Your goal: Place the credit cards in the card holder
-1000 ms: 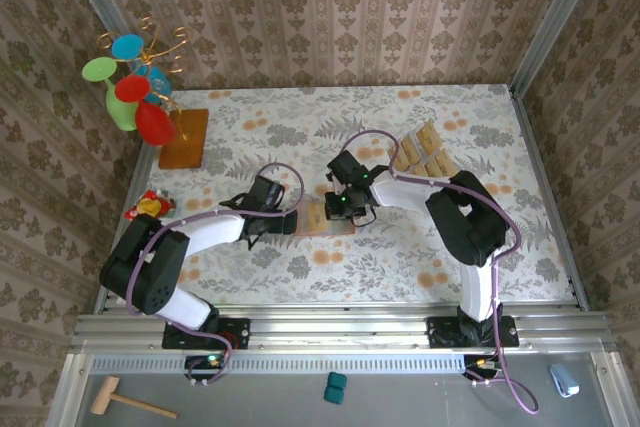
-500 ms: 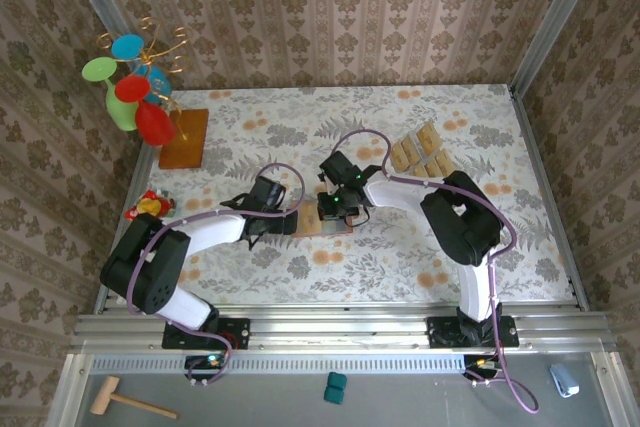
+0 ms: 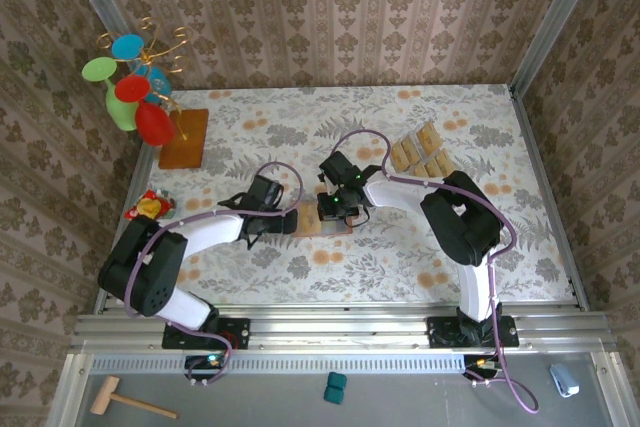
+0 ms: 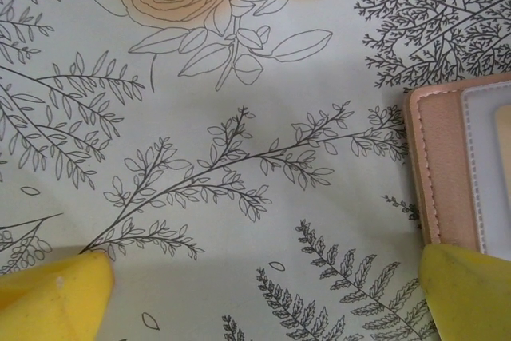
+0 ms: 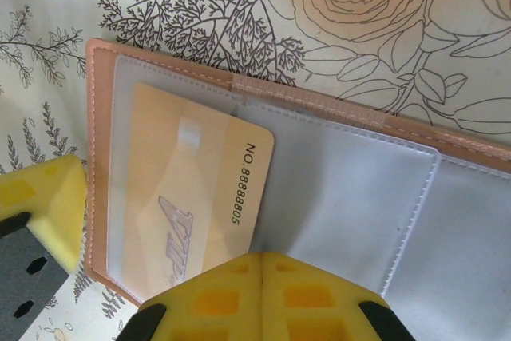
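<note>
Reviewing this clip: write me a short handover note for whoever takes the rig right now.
Left pincer: open, low over the table, one finger beside the card holder, gripping nothing.
Right pincer: shut, tips at the edge of one credit card; whether it pinches it is unclear.
Things: the holder lies open, that card partway into its clear sleeve. The other credit cards lie grouped far right.
Done: one card partly in.
Left: seat it, then load the rest.

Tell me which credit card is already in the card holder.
The card printed NO.8888805, partly tucked under the clear sleeve of the card holder. The other credit cards lie grouped apart, farther back on the right of the table.
</note>
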`<state>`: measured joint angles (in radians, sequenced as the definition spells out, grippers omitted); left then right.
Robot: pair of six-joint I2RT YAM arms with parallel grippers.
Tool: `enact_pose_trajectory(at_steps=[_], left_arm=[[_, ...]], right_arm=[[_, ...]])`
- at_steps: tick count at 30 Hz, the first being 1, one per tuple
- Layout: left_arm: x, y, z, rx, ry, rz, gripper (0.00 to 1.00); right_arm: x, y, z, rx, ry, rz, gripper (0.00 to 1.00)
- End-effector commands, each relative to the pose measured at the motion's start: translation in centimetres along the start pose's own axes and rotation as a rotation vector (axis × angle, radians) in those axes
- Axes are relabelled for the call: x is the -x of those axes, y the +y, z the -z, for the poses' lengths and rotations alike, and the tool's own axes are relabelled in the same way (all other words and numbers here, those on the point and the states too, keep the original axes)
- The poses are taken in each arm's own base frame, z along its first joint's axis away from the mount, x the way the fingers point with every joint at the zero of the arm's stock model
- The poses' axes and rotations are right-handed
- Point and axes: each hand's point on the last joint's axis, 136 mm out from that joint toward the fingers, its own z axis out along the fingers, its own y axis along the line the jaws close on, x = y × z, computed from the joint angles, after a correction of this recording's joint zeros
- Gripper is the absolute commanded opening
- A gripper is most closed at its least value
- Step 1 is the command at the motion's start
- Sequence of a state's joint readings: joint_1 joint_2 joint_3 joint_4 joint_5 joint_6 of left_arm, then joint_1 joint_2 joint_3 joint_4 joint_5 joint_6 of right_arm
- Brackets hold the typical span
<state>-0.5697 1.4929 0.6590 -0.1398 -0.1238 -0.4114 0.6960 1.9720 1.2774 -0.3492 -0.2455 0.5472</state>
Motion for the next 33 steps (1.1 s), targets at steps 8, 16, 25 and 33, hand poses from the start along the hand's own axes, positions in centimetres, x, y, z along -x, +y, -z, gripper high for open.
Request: enact_pose_trajectory(at_steps=[8,16,25,33], left_arm=[[-1.3,1.8,-0.2,0.062,0.044,0.017,1.00],[-1.3,3.0,0.1,0.127,0.040,0.030,1.00],[-1.2,1.5,-0.9,0.063,0.062,0.013,1.00],[-1.5,0.0,-1.6,0.027,0.077,-0.011,1.00]], right_arm=[[-0.5,0.2,0.3,-0.009,0.023,0.009,0.00],[-0.7,0.0,0.2,-0.016,0.027,0.010,0.00],[-0.7,0.2,0.0,-0.008,0.032,0.012,0.00],[-0.7,1.2,-0.5,0.000,0.044,0.028,0.00]])
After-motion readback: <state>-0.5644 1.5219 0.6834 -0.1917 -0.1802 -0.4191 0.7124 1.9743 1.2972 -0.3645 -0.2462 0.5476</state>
